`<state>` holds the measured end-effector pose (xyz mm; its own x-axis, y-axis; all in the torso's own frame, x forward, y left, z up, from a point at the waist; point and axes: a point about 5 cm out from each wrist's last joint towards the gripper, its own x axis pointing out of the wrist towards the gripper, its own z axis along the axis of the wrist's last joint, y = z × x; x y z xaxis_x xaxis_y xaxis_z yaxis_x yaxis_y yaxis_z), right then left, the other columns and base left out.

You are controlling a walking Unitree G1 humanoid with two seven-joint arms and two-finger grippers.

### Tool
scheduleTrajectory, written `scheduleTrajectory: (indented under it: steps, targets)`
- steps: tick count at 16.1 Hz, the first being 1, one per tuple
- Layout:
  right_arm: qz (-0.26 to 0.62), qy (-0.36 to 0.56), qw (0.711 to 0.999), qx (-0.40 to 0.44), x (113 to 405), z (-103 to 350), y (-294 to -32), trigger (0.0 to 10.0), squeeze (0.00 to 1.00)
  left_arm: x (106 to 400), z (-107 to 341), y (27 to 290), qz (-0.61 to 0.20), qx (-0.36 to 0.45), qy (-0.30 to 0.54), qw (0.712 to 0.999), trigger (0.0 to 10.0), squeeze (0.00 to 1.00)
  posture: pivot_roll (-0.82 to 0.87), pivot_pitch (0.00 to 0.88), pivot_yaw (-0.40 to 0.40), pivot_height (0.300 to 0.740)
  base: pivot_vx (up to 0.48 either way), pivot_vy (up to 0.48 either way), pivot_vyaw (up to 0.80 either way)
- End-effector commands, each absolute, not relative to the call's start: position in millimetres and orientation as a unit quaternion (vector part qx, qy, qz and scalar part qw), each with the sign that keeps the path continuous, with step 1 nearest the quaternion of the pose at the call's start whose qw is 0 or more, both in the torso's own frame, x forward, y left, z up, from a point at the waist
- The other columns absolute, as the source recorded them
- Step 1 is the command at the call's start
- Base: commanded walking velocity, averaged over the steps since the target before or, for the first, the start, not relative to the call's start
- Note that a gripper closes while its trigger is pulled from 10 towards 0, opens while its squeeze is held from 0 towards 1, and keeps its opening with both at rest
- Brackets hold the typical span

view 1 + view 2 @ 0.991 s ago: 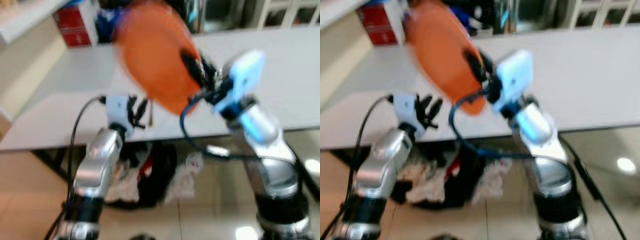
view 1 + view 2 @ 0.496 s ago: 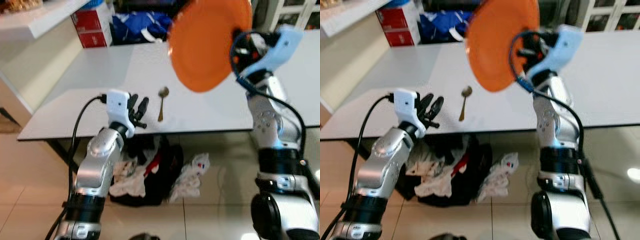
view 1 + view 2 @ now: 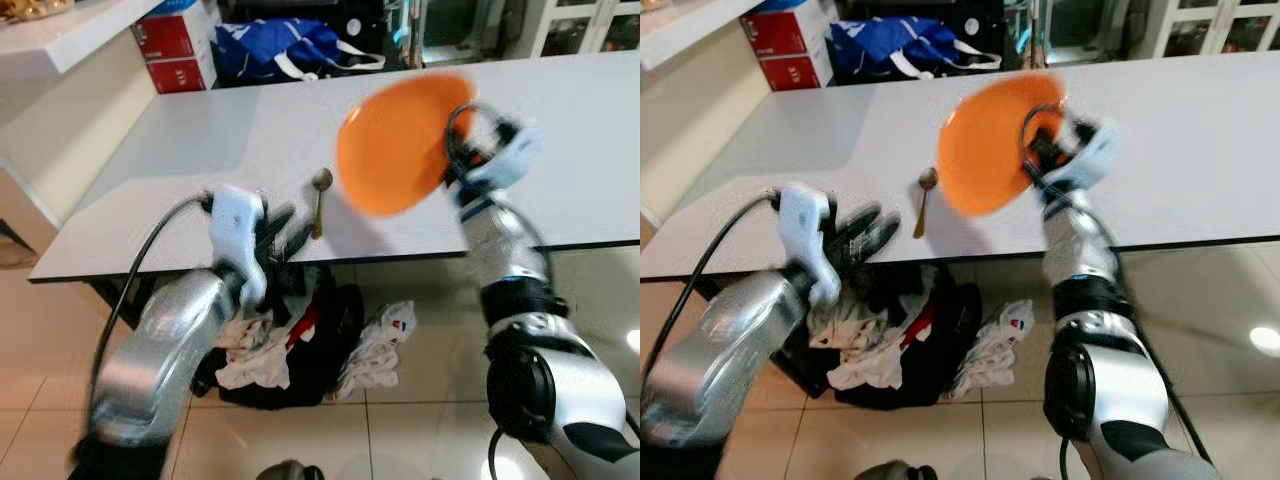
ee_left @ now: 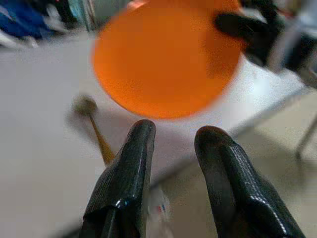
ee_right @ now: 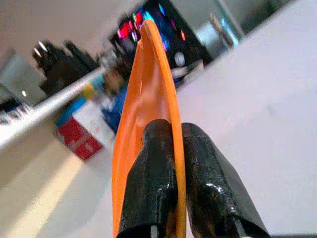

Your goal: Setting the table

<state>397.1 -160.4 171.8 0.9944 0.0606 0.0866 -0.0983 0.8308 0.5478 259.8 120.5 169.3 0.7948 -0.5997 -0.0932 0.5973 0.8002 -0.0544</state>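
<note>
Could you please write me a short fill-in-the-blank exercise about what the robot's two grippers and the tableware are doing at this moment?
1. The right gripper is shut on the rim of an ____ plate.
2. The plate is held tilted above the white ____.
3. A ____ lies on the table, to the robot's left of the plate.
4. The left gripper holds nothing, its fingers ____.

Missing words: orange; table; spoon; open
</note>
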Motion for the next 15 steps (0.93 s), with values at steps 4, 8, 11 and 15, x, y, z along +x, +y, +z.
scheduleTrajectory:
  steps: [4, 8, 11, 15]
  targets:
    - [0.068, -0.034, 0.959, 0.274, 402.9, 175.8, -136.4, 0.0, 0.0, 238.1, 174.9, 111.0, -0.337, 0.017, 0.067, 0.939, 10.0, 0.0, 0.17, 0.049, 0.137, 0.735, 0.0, 0.0, 0.0]
    - [0.027, -0.041, 0.973, 0.225, 397.9, 162.8, -146.1, 0.0, 0.0, 227.3, 178.8, 114.9, -0.325, 0.016, 0.071, 0.943, 10.0, 0.0, 0.17, 0.06, 0.155, 0.735, 0.0, 0.0, 0.0]
    - [0.083, -0.124, 0.962, 0.231, 401.5, 195.7, -137.2, 0.0, 0.0, 224.5, 177.8, 115.7, -0.32, 0.015, 0.076, 0.944, 10.0, 0.0, 0.14, 0.061, 0.162, 0.735, 0.0, 0.0, 0.0]
    - [0.141, -0.177, 0.943, 0.245, 402.7, 225.0, -125.0, 0.0, 0.0, 225.7, 173.4, 111.1, -0.322, 0.005, 0.087, 0.943, 10.0, 0.0, 0.12, 0.054, 0.161, 0.735, 0.0, 0.0, 0.0]
